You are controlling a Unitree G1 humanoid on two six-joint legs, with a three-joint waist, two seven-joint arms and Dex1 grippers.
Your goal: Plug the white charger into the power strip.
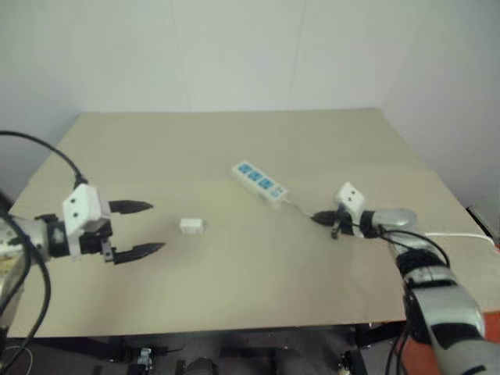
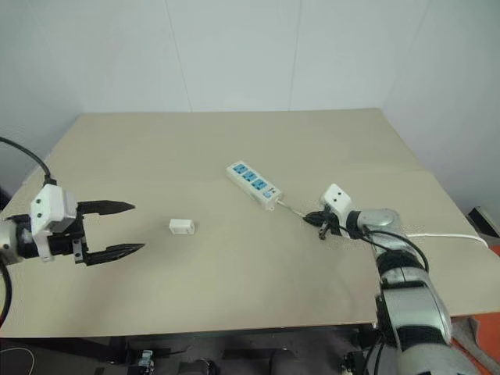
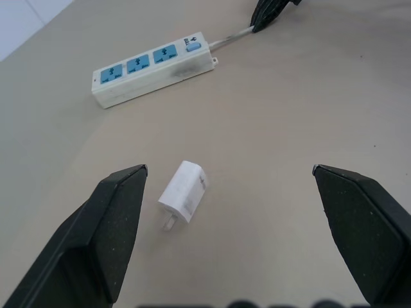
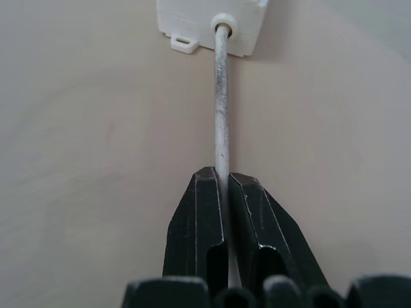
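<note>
White charger (image 1: 191, 226), a small white plastic block, lies left of the middle of the tan table (image 1: 234, 141).
Left gripper (image 1: 139, 229) is wide open beside it. Right gripper (image 1: 323, 219) pinches the thin white cable (image 4: 221, 115) of the long white plastic power strip (image 1: 258, 180), near the middle.

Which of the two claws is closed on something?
The right gripper, shut on the power strip's cable. The left gripper hangs wide open, short of the white charger.
</note>
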